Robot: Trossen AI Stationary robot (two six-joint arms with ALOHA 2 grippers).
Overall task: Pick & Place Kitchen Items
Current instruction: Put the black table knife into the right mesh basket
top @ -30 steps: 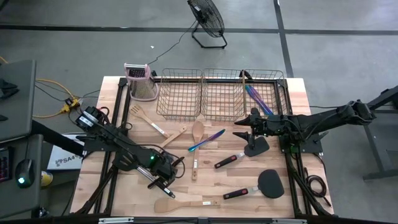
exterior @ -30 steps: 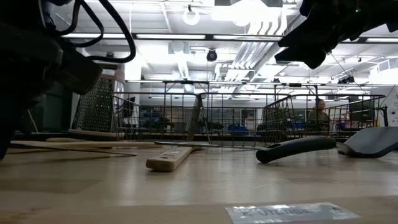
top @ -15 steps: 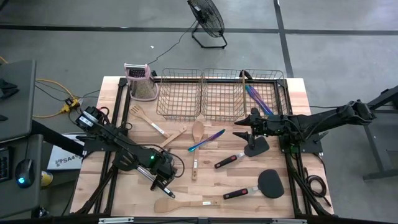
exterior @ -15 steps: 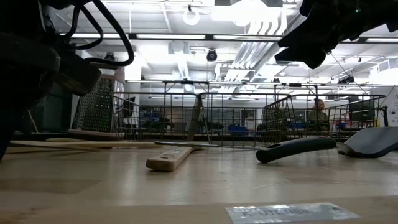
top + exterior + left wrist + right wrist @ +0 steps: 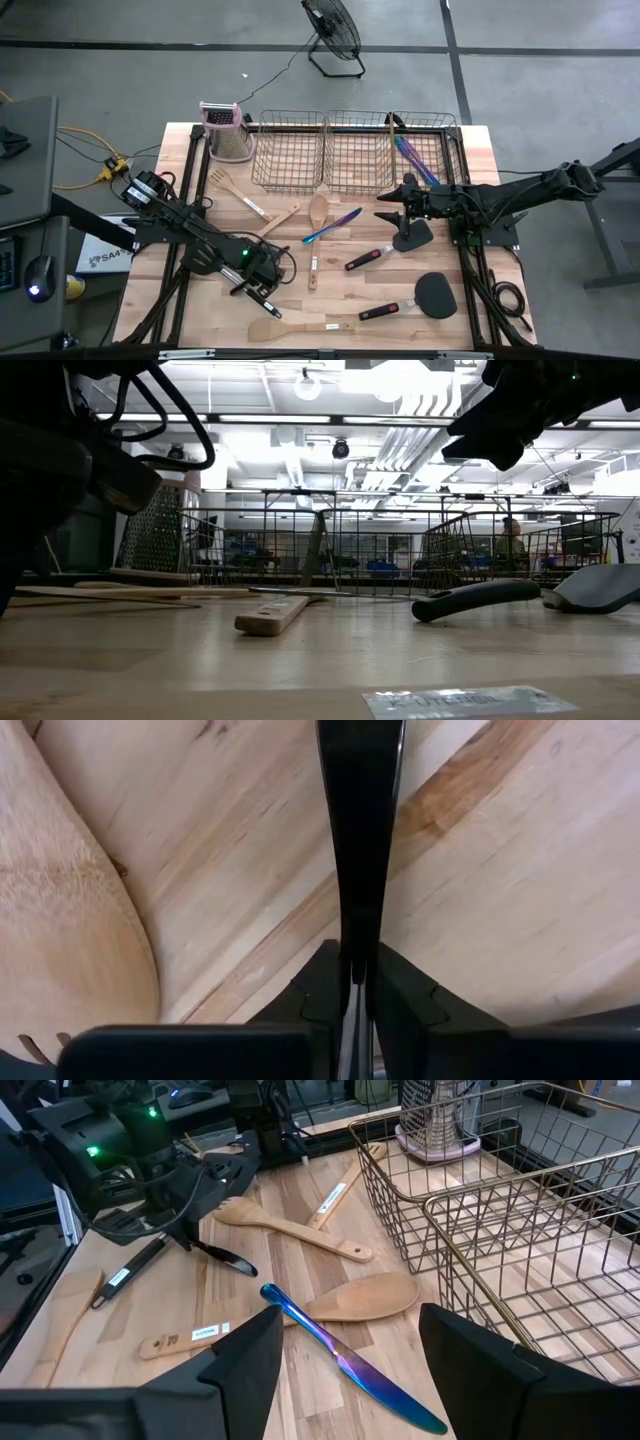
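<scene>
My left gripper is down at the table's near left, shut on a slim black utensil that lies flat on the wood. A wooden spatula lies just near of it. My right gripper hovers open above the table's right half, nothing between its fingers; a black spatula lies below it. An iridescent knife, wooden spoons and black-red spatulas lie spread over the middle of the table. My left gripper pinches the black utensil's thin shaft between its two fingers, about midway along its length. The fingers come from above, pointing down, and lie across the shaft. The utensil rests flat on the table.
Three wire baskets stand along the far edge; the right one holds iridescent cutlery. A box grater stands at the far left. Another black-red spatula lies near right, a slotted wooden spatula far left.
My left gripper has shut on the slim black utensil without moving from its place. The utensil still lies on the table.
</scene>
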